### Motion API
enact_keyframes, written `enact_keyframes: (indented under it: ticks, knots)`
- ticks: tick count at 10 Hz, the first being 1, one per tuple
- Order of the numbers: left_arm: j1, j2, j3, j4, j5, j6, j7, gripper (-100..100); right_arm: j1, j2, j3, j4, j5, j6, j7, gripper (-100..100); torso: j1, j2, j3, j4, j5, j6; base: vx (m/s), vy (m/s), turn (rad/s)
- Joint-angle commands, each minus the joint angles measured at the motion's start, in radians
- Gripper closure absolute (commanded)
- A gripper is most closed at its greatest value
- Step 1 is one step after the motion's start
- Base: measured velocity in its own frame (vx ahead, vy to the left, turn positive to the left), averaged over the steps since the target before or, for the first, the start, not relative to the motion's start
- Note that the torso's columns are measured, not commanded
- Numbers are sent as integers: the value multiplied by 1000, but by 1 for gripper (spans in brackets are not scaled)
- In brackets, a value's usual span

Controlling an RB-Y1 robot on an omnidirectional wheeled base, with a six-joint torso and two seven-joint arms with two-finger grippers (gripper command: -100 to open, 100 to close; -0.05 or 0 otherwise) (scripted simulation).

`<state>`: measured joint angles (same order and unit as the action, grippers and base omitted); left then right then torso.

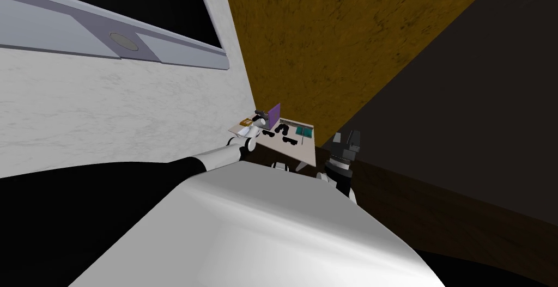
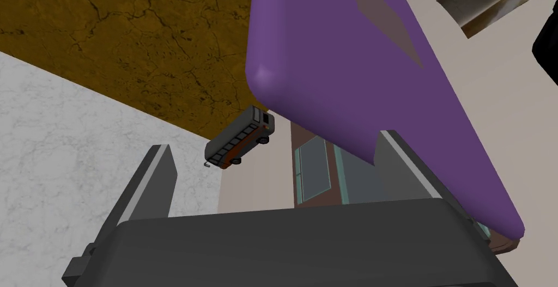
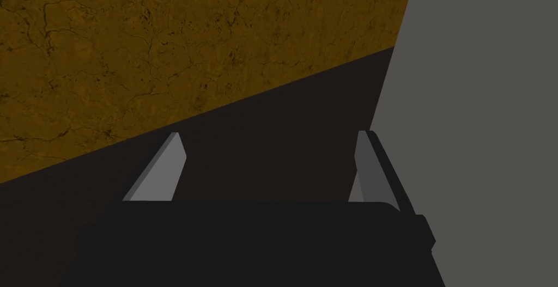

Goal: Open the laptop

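While the left gripper [image 2: 275,145] and right gripper [image 3: 270,136] both stand open, the purple laptop lid [image 2: 349,82] looks stiff, smooth and probably light. Its free edge seems the best place to push.

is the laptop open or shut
open: its purple lid stands raised off the desk, beside the open left gripper

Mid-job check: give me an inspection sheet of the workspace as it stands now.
Surface: pale desk, in a corner.
Job's things: purple laptop, lid raised at a slant.
Clutter: toy bus; black items; teal items.
Grippers: left gripper open, lid's edge by one finger, contact unclear; right gripper open, raised beside the desk.
Cables: nothing seen.
Surroundings: brown wall; white wall.
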<state>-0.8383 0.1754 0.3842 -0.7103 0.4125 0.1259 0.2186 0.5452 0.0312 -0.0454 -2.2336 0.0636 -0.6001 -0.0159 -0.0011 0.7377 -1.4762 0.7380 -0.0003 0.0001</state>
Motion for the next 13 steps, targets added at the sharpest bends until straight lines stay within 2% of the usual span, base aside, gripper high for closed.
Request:
enact_keyframes:
  ticks: [1, 3, 6, 7, 13]
  knots:
    - [-52, 9, 12, 68, 13, 24, 8, -100, 0, 0, 0, 0, 0, 0, 0, 0, 0, 0, 0, 0, 0, 0, 21, -46, 12]
    - [-85, 17, 19, 107, 22, 37, 14, -100, 0, 0, 0, 0, 0, 0, 0, 0, 1, 1, 0, 0, 0, 0, 13, -42, 11]
    - [-80, 18, 14, 107, 24, 29, 12, -100, 0, 0, 0, 0, 0, 0, 0, 0, 3, -4, -2, -1, 1, 0, 56, -4, -11]
    - [-80, 19, 15, 107, 24, 29, 12, 100, 0, 0, 0, 0, 0, 0, 0, 0, 2, -1, -1, -1, 1, 0, 11, 2, 9]
    - [-125, -4, 115, 129, 147, 156, 124, 100, 0, 0, 0, 0, 0, 0, 0, 0, 8, -6, -4, -6, 4, -7, 31, 176, 13]
